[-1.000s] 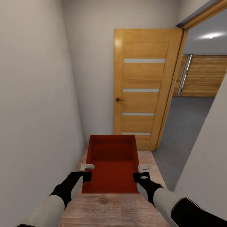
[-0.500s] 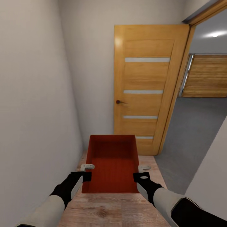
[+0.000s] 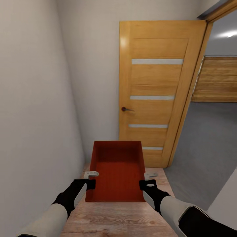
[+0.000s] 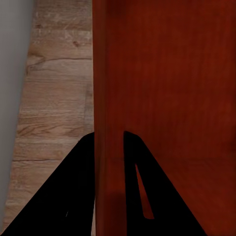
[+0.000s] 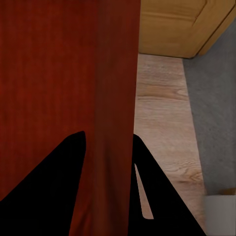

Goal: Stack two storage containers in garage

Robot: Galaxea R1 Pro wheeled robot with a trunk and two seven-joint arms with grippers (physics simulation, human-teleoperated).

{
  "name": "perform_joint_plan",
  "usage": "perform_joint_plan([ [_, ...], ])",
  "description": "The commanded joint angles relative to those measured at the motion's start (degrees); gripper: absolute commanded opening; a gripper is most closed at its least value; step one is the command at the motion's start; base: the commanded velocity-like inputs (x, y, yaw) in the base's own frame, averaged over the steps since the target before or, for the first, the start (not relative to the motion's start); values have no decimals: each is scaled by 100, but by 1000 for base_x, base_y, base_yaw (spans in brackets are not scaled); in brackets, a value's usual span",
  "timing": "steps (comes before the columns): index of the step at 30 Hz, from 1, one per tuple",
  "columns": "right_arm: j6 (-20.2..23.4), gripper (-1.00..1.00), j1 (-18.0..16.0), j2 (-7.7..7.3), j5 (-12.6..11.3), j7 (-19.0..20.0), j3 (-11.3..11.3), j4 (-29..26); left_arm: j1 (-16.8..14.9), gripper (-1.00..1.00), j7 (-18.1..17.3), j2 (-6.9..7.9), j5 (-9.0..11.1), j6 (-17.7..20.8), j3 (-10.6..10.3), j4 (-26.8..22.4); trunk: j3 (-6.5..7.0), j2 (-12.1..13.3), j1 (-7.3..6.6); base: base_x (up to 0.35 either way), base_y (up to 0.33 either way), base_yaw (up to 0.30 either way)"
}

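One red-orange storage container [image 3: 117, 166] hangs level in front of me above the wood plank floor [image 3: 115, 217]. My left gripper [image 3: 91, 179] is shut on its left wall and my right gripper [image 3: 150, 179] on its right wall. In the left wrist view the container wall [image 4: 109, 88] runs between the dark fingers [image 4: 69, 196] of the left gripper [image 4: 109, 142]. The right wrist view has the container's other wall [image 5: 115, 73] pinched in the right gripper [image 5: 109, 140]. The bin is empty. The second container is out of view.
A narrow passage has white walls [image 3: 36, 108] close on my left and ahead. An orange-brown door [image 3: 154, 92] with frosted strips stands open ahead. To its right lies grey speckled concrete floor [image 3: 207, 144] and a wood-slat garage door [image 3: 219, 79]. A white wall corner [image 3: 227, 200] sits near my right arm.
The whole picture has shifted: the door looms larger and the doorway has slid right, so the camera has moved forward. The container and both grippers keep their places in the picture.
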Motion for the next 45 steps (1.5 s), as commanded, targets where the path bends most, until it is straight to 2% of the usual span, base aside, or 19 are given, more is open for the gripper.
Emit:
perform_joint_plan([
  [1, -9, -100, -3, 4, -158, -586, 53, 26, -5, -100, 76, -13, -61, -210, -23, -24, -9, -7, 5, 322, 0, 0],
  [9, -9, -100, -2, 4, -158, -586, 53, 26, -7, -100, 76, -12, -72, -214, -31, -54, -9, -7, 5, 232, 0, 0],
  [32, -18, -100, -1, 1, -149, -586, 52, 26, -6, -100, 68, -12, -75, -215, -32, -91, -9, -7, 5, 4, 0, -2],
  [45, -9, -100, 0, 7, -157, -586, 48, 26, -9, -100, 68, -12, -75, -215, -32, -91, -9, -7, 5, 0, 0, -223],
])
